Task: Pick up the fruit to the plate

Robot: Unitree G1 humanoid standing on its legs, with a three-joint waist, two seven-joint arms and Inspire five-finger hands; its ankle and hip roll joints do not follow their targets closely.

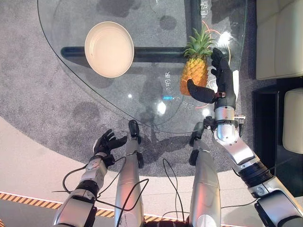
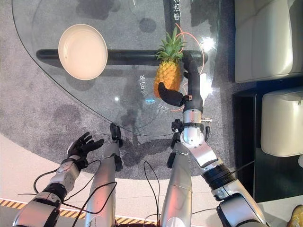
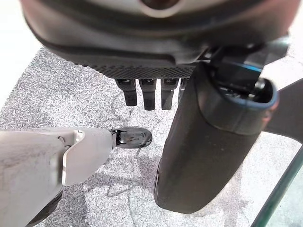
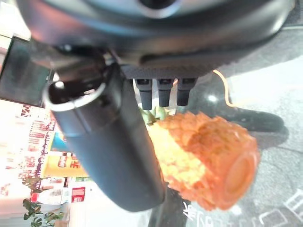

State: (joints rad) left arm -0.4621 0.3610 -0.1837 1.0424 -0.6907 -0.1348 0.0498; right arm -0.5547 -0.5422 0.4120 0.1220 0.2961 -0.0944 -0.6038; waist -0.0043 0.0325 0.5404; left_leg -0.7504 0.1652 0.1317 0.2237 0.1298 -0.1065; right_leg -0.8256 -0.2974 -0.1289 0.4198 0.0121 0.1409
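Note:
An orange pineapple [image 1: 194, 71] with a green crown lies on the glass table [image 1: 156, 101], at its right side. My right hand [image 1: 220, 80] is open beside it: the fingers reach along the fruit's right side and the thumb sits at its base, touching or nearly so. In the right wrist view the pineapple [image 4: 203, 158] lies just past the thumb [image 4: 111, 142]. A cream plate [image 1: 109, 48] stands bare at the table's far left. My left hand [image 1: 105, 144] hangs open below the table's near edge, over the grey carpet.
The round glass table rests on a dark bar base [image 1: 156, 53]. A pale sofa [image 2: 265, 38] and a dark side table [image 2: 246, 137] stand to the right. An orange cable [image 1: 222, 40] loops on the glass behind the pineapple.

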